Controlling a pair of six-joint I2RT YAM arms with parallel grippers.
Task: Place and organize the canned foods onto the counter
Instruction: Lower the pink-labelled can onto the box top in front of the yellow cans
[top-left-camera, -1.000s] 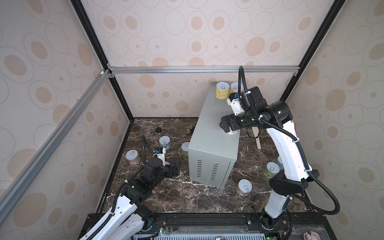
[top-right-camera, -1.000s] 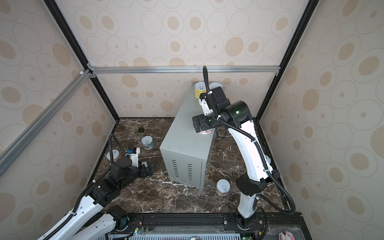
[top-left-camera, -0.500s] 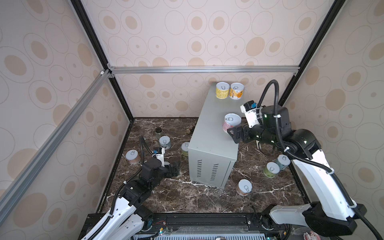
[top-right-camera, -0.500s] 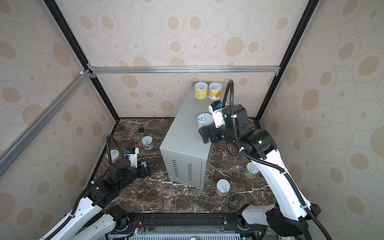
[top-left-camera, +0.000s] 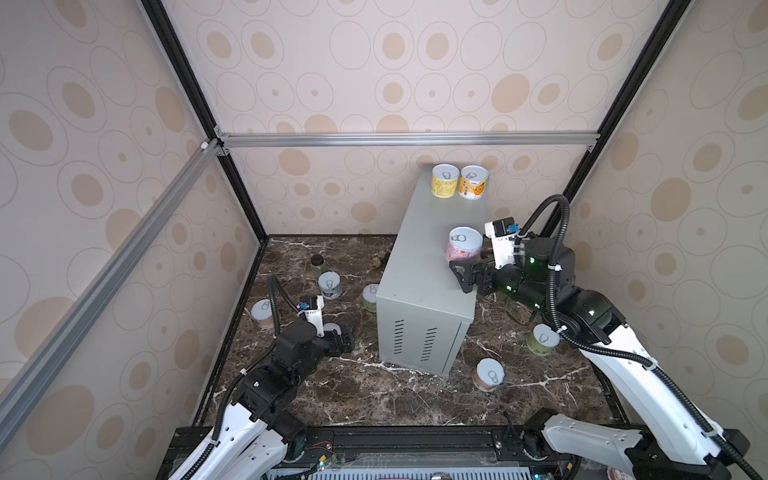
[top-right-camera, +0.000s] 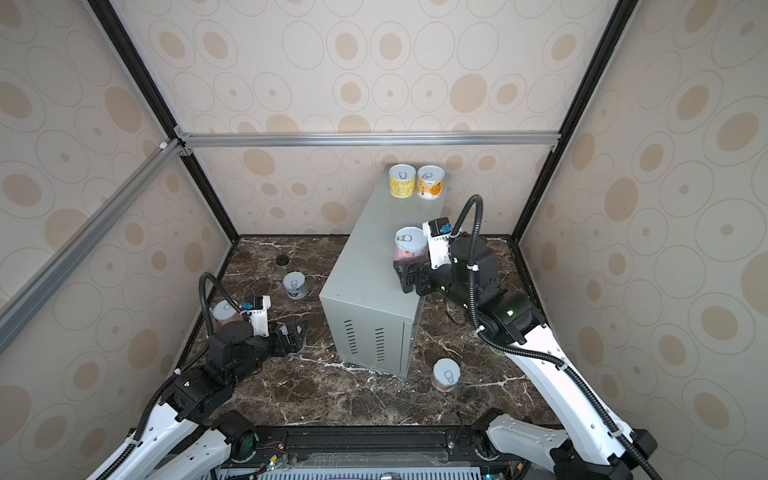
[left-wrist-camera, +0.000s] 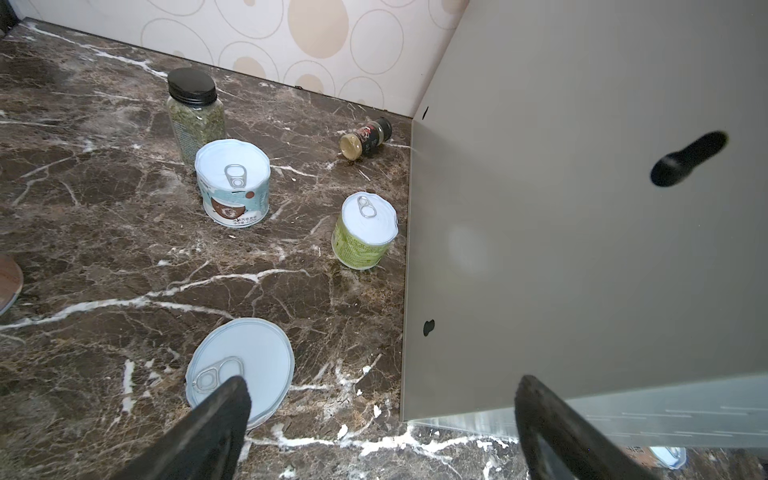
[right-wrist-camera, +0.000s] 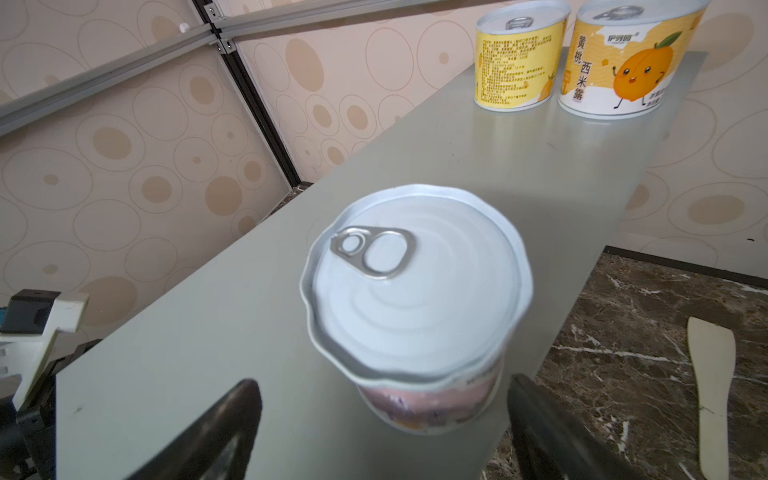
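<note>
The grey counter (top-left-camera: 428, 220) stands on the marble floor. At its far end are a yellow can (top-left-camera: 444, 179) and an orange can (top-left-camera: 473, 182). A pink can (top-left-camera: 464, 249) stands upright near its right edge. My right gripper (top-left-camera: 461, 276) is open just in front of that can, its fingers apart and low beside the can's base (right-wrist-camera: 415, 291). My left gripper (top-left-camera: 343, 336) is open well above the floor, one finger above a can's lid (left-wrist-camera: 249, 365). More cans stand on the floor: white-blue (left-wrist-camera: 232, 187) and green (left-wrist-camera: 363, 230).
A black-lidded jar (left-wrist-camera: 195, 112) and a small spice bottle (left-wrist-camera: 365, 139) lying on its side are by the back wall. More cans stand at far left (top-left-camera: 262, 313), front right (top-left-camera: 488, 374) and right (top-left-camera: 543, 338). A wooden spatula (right-wrist-camera: 710, 390) lies right of the counter.
My right gripper has shifted a little, still open beside the pink can, and the right arm has swung out to the right. The left arm has not moved.
</note>
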